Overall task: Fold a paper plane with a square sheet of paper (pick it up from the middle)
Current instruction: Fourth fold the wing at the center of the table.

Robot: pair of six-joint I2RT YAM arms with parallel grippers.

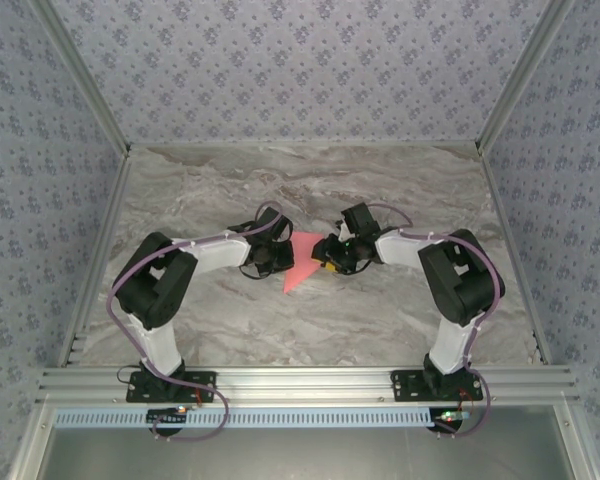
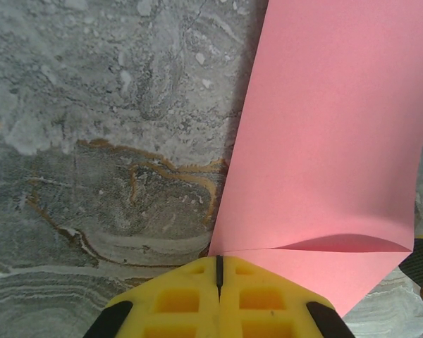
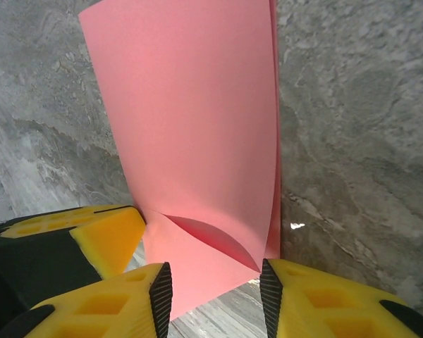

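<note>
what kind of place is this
Probably a robot lab test booth: two arms bolted to a metal rail, a marble-look table, and patterned panels walling it in.

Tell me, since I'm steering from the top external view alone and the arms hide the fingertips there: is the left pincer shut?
Observer: Yes. In the left wrist view the left pincer is shut, its yellow tips pressed together at the edge of the square sheet of paper.
Operator: And the right one?
Observer: The right pincer is open, with the sheet's near edge lying between its two tips.
Operator: Is the sheet flat?
Observer: No. It is folded over, and its upper layer bows up close to both pincers, with a shadowed gap under it.
</note>
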